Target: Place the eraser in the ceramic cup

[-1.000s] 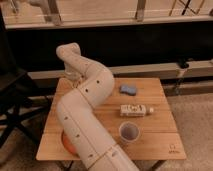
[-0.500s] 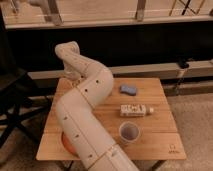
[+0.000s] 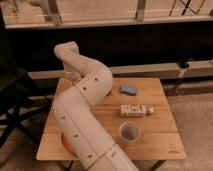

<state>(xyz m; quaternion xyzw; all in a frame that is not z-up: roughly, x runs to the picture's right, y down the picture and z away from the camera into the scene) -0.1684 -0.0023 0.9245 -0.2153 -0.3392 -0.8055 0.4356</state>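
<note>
Opening unclear: gripper (image 3: 71,76) hangs at the 10 o'clock corner of the table (image 3: 161,141).
Eraser (image 3: 128,90) lies at 12 o'clock from ceramic cup (image 3: 129,132).

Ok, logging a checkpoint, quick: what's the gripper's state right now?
Gripper: cannot be told; it is low at the far-left edge of the table, partly hidden by the arm.
</note>
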